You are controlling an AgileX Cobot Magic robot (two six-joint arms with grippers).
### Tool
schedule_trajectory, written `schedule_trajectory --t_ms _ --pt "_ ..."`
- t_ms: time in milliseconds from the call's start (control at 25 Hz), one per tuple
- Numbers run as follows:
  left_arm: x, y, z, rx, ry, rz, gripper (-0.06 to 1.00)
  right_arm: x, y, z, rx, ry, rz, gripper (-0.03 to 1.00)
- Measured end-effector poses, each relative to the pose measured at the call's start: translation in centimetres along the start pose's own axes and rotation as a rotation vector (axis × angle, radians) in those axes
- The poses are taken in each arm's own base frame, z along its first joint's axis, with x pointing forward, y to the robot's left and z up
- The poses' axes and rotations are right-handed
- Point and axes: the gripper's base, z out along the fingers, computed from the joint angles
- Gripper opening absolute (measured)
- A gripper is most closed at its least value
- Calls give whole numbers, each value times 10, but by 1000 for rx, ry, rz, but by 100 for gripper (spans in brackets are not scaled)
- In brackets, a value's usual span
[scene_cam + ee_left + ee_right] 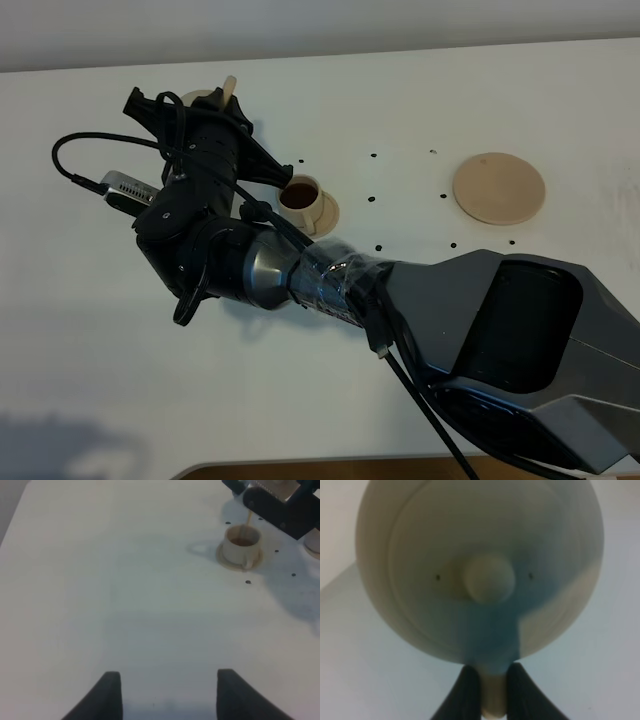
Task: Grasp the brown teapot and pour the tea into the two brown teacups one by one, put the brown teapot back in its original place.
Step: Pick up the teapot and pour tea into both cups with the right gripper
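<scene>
L gripper (169, 676) hung low over the white table (100, 580), jaws apart, well away from the crockery. Left cup (242, 542) stood upright on its small saucer (225, 560), handle twd the left wrist cam. A thin tea stream (248, 517) dropped into it from above, w/ brown liquid in the cup. In the high view this cup was mostly hidden behind the arm; only a bit of tan showed near the far table edge.

Teapot (480, 570) was in the air right over that cup, tipped, w/ lid & knob (487, 578) on. R gripper (492, 669), stretched from the right side across to the left half of the table, was clamped on the teapot's straight handle (492, 700), fingers (465, 692) pressed on both sides of it.

2nd cup (299, 194), nearer mid-table, stood on its own saucer (325, 213) just beside the arm, dark tea inside. Big saucer (498, 187) lay flat on the right, well apart from teapot & both cups.
</scene>
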Motion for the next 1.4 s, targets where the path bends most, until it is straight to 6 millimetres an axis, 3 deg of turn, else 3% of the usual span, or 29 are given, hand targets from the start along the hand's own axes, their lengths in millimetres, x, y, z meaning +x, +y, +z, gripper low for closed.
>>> schedule_trajectory --t_ms 1400 --pt "0 0 0 0 0 0 46 1 -3 0 30 16 -17 12"
